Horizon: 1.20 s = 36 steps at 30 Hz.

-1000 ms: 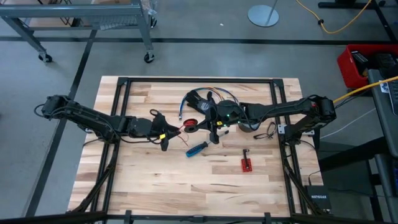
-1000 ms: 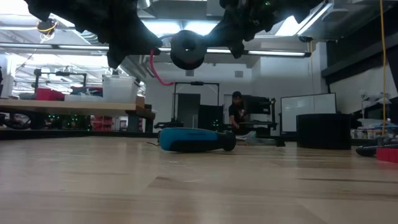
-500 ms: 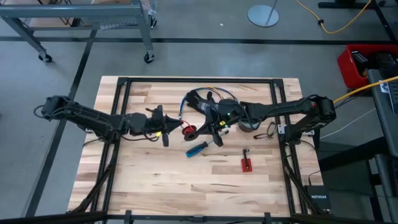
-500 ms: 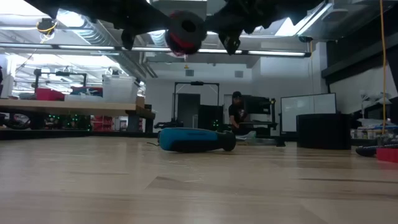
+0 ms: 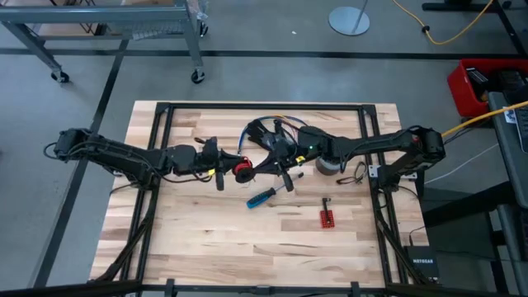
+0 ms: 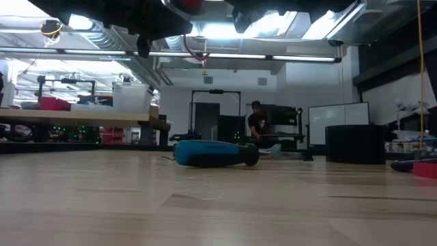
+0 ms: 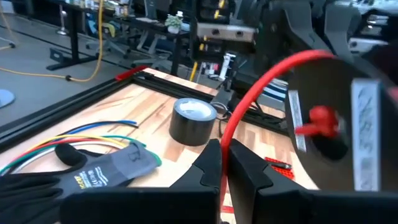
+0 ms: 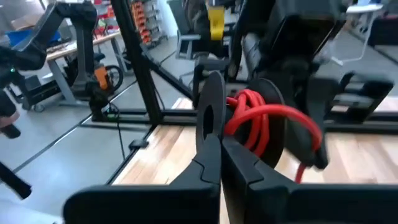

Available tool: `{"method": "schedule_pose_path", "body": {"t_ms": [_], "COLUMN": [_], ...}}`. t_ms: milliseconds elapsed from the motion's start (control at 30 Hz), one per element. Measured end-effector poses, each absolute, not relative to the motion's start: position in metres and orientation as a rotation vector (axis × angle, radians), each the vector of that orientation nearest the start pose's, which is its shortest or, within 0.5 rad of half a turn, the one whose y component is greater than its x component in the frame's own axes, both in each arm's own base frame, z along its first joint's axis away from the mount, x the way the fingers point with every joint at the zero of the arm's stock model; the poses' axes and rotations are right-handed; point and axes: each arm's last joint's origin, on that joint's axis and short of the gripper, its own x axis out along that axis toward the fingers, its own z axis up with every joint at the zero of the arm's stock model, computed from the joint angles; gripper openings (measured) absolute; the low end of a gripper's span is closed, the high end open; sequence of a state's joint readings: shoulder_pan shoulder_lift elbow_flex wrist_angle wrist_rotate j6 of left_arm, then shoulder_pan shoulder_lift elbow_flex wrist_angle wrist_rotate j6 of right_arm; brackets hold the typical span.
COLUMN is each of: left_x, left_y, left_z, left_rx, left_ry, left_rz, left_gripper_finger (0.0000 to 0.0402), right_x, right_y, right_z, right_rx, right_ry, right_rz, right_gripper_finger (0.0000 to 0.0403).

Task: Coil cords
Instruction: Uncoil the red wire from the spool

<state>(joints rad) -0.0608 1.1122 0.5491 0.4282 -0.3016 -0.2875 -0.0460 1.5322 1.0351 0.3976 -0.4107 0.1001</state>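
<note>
A small black spool (image 5: 242, 172) wound with red cord is held in the air between my two grippers, above the table's middle. My right gripper (image 5: 262, 165) is shut on the spool, coming from the right. My left gripper (image 5: 224, 169), coming from the left, is shut on the loose red cord (image 7: 249, 99) that arcs off the spool (image 7: 323, 118). In the low view the spool (image 6: 191, 4) shows only at the top edge, and a loop of red cord (image 6: 194, 49) hangs below it. My left gripper pinches the red cord (image 7: 224, 146) between its two fingertips, a short way from the spool. The fingers come about level from the table's left. The cord arcs slack from the fingers up to the spool, clear of the table. My right gripper pinches the rim of the spool's black side disc (image 8: 210, 115) between its two fingers. The fingers come about level from the table's right. The spool is lifted clear of the table, its red windings (image 8: 255, 121) just beyond the disc.
A blue-handled screwdriver (image 5: 261, 197) lies on the table just below the spool. A grey tape roll (image 5: 327, 165), a dark glove with coloured wires (image 5: 268, 132), a small red part (image 5: 327, 218) and a dark cord (image 5: 356, 175) lie around the right arm.
Both grippers have risen, carrying the spool up to the top edge of the low view. The spool has gone a little toward the table's left and near edges and has turned, its red windings now showing from above. The left gripper has gone toward the far edge.
</note>
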Motion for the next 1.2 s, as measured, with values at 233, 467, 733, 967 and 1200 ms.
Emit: {"method": "schedule_pose_path", "body": {"t_ms": [233, 467, 733, 967, 1200], "left_x": [0.238, 0.239, 0.246, 0.246, 0.243], "left_y": [-0.006, -0.005, -0.007, -0.011, -0.026], "left_z": [0.253, 0.258, 0.251, 0.242, 0.229], "left_rx": [-0.24, -0.241, -0.264, -0.328, -0.405], "left_ry": [0.037, -0.01, 0.01, 0.081, 0.222], "left_rz": [0.239, 0.23, 0.179, 0.154, 0.126], "left_gripper_finger": [0.0, 0.0, 0.0, 0.0, 0.0], "right_x": [0.348, 0.348, 0.348, 0.349, 0.345], "right_y": [-0.004, -0.005, -0.008, -0.011, -0.017], "right_z": [0.296, 0.307, 0.317, 0.317, 0.314], "right_rx": [0.113, 0.087, 0.048, 0.013, -0.013], "right_ry": [0.09, -0.025, -0.136, -0.135, -0.052], "right_rz": [0.361, 0.354, 0.227, 0.116, -0.004], "right_gripper_finger": [0.0, 0.0, 0.0, 0.0, 0.0]}}
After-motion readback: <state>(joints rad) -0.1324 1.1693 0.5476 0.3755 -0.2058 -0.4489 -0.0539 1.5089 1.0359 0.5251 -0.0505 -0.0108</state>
